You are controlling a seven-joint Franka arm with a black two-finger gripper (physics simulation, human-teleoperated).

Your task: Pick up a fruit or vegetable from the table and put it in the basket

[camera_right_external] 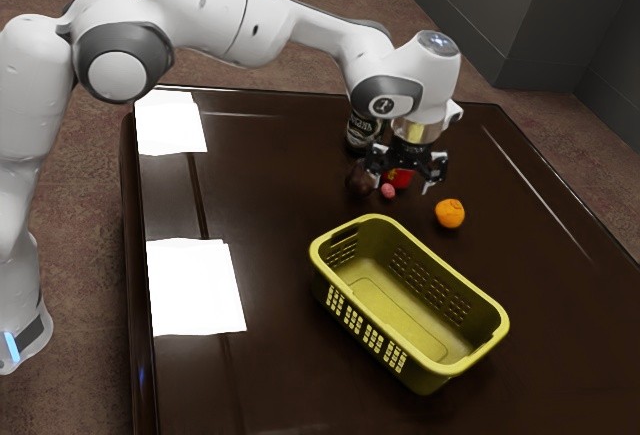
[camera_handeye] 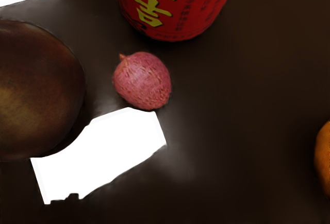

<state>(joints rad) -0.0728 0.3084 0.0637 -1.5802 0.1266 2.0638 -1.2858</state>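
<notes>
Black and two-fingered, your pincer [camera_right_external: 405, 181] hangs over the surface [camera_right_external: 270, 185] with its fingers spread apart, released and grasping nothing. Close below it you have a small pink fruit [camera_handeye: 143, 81] with a pointed tip, lying on the surface. Just beside that fruit stands a red can [camera_handeye: 178, 7] with yellow characters; your wrist view shows dark surface between the two. On another side of the pink fruit sits a larger, dark brown round fruit [camera_handeye: 38, 90], also apart from it. A dark bottle-like container [camera_right_external: 362, 131] with a pale label stands behind your hand in the exterior view, partly hidden, so you cannot tell its contents. Farther out, you can see an orange [camera_right_external: 450, 213] on the surface, outside the basket and near it. The yellow-green basket [camera_right_external: 430, 375] stands upright toward the exterior view's lower right, its slotted walls and bare inner floor open to you. All three fruits lie outside it.
</notes>
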